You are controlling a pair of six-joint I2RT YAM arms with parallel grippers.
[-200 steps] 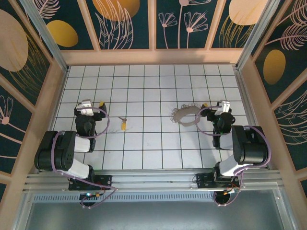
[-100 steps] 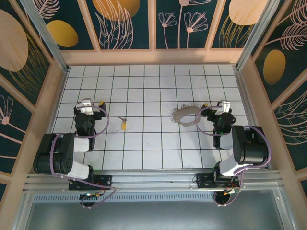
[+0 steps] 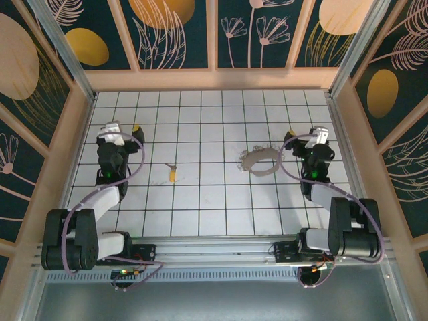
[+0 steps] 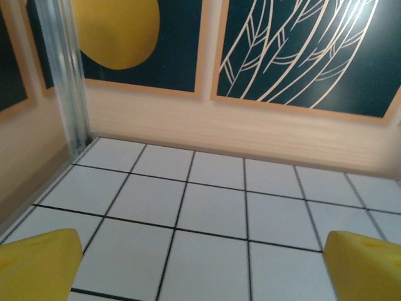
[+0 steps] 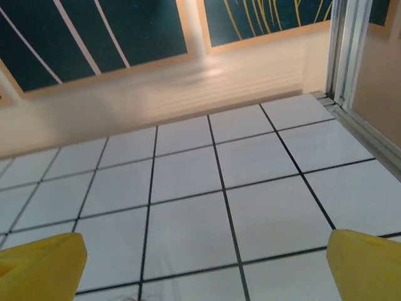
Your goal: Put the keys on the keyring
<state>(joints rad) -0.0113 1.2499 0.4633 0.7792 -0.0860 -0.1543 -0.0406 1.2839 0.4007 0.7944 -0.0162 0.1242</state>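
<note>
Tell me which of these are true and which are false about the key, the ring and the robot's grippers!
1. The key lies loose on the table. True.
2. The key hangs on the keyring. False: it lies apart from it, on the left gripper's side.
3. The left gripper is shut. False: it is wide open, with nothing in it.
4. The right gripper is open and empty. True.

My left gripper (image 3: 124,130) points toward 12 o'clock, fingers spread wide; my right gripper (image 3: 306,134) does likewise.
</note>
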